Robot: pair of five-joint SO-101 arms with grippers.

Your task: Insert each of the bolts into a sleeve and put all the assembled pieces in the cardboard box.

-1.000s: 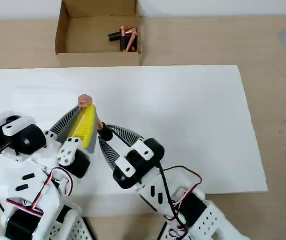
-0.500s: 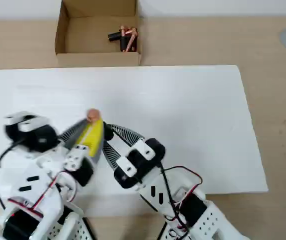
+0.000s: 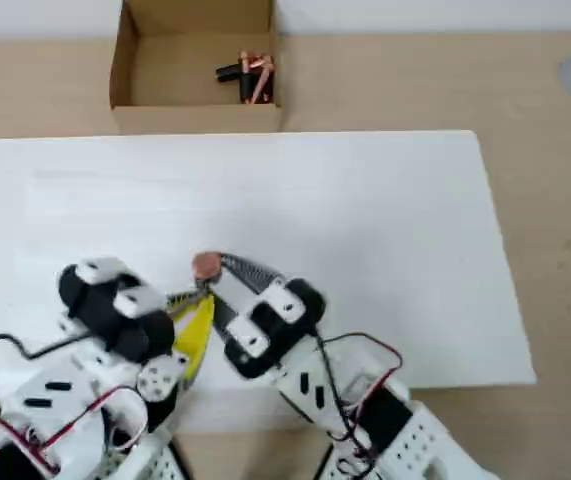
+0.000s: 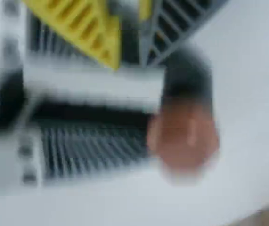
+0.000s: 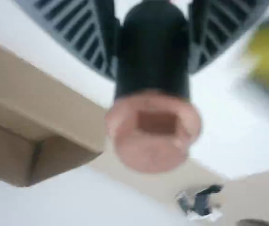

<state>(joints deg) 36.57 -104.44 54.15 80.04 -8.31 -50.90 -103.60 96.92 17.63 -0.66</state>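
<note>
Fingers point(image 5: 77, 33) of the right pincer point(image 3: 210, 272) squeeze a black sleeve point(image 5: 153, 52) from both sides. A copper bolt point(image 3: 205, 265) sits inside the sleeve, and just its round head sticks out of one end. In the high view the head looks like a little coin facing up. So the long way of the piece runs close to up and down, with the head on top and the sleeve under it. In the right wrist view the flat face of the head, with a small dent in its middle, looks back at the camera.

The piece is held over the white sheet point(image 3: 385, 250) that lies on the counter point(image 3: 545, 200). It is about halfway from the front to the back of the sheet, between the two arms.

The left pincer point(image 3: 201, 298) is just beside the piece. Its yellow finger point(image 4: 77, 28) and its grey finger point(image 4: 181, 23) stand a little apart at the tips, and they grip nothing. In the left wrist view the sleeve and the head line up one after the other, just past those tips.

The cardboard box point(image 3: 122, 70) stands at the far side of the counter, past the sheet and well apart from both pincers. Its open top faces up. A few done pieces point(image 3: 249, 78) lie inside it by its right wall.
</note>
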